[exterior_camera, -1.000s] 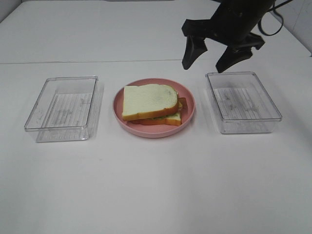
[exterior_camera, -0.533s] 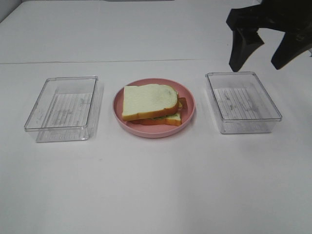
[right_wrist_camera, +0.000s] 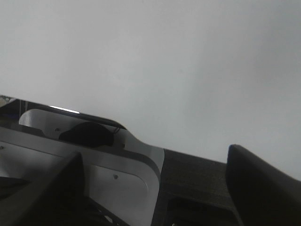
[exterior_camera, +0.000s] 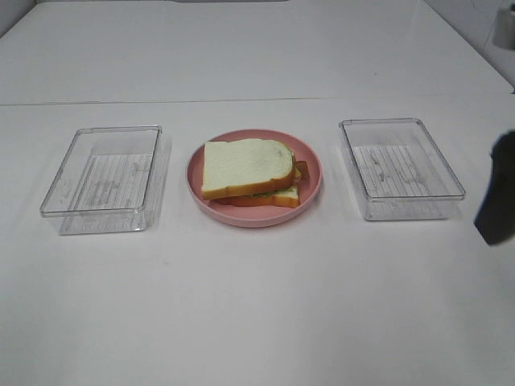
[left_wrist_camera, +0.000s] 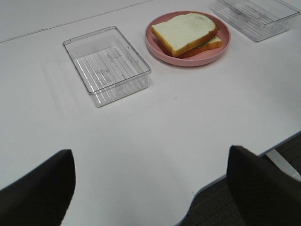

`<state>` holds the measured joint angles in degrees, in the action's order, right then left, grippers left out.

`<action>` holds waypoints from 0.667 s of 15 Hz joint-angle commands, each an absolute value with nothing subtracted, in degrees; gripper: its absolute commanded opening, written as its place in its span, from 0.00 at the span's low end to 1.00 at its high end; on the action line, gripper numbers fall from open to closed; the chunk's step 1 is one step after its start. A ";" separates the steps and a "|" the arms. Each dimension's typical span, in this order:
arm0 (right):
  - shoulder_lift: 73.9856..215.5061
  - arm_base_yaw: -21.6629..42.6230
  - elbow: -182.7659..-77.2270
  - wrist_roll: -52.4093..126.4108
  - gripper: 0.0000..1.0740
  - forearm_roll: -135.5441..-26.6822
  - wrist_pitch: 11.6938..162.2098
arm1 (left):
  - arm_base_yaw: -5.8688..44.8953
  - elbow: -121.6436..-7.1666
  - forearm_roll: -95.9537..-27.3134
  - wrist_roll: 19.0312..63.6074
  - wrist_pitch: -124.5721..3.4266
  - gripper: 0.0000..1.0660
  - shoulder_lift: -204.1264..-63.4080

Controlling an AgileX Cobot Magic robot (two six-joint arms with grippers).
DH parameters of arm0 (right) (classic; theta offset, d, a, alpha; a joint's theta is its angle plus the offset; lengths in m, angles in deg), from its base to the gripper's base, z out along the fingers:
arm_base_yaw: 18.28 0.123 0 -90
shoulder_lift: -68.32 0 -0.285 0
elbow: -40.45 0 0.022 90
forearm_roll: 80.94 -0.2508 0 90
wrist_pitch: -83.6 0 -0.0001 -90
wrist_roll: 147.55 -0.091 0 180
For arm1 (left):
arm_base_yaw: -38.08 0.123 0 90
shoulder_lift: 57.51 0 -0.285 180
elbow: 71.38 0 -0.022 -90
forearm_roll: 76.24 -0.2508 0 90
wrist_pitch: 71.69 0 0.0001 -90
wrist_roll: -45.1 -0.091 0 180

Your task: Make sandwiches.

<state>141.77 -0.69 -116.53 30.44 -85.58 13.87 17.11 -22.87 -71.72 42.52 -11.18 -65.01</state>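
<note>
One sandwich point(exterior_camera: 248, 171) lies on the round pink plate point(exterior_camera: 312, 165) mid-table: two white bread slices with orange-brown crust, and a bit of green and reddish-brown filling showing at its right edge. In the left wrist view the sandwich point(left_wrist_camera: 186, 34) is far off. My left gripper point(left_wrist_camera: 150, 193) stands open over the table's near edge with nothing between its fingers. My right gripper point(right_wrist_camera: 155, 188) is open and empty too, past the table's edge. In the high view only one of its dark fingers point(exterior_camera: 495, 203) shows at the right border, beside the right tray.
A clear plastic tray point(exterior_camera: 105, 178) stands left of the plate and another clear tray point(exterior_camera: 400, 167) right of it, both with nothing in them. The left wrist view shows the same left tray point(left_wrist_camera: 107, 63) and the table's front edge point(left_wrist_camera: 207, 188).
My right arm has swung from above the back of the right tray out to the right and toward the front, nearly leaving the high view. The sandwich, plate and trays have not moved.
</note>
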 commanded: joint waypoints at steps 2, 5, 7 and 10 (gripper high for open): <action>122.00 -0.75 -102.61 31.30 0.72 -85.52 13.13 | 16.88 -22.75 -71.43 42.35 -11.70 0.78 -63.75; 109.45 -0.75 -97.68 34.45 0.72 -85.47 15.13 | 16.88 -22.75 -71.43 42.35 -11.70 0.78 -63.75; 101.26 -0.75 -95.39 35.54 0.72 -85.52 17.65 | 16.88 -22.75 -71.43 42.35 -11.70 0.78 -63.75; 84.30 -0.75 -91.44 36.69 0.72 -85.52 22.41 | 16.88 -22.75 -71.43 42.35 -11.70 0.78 -63.75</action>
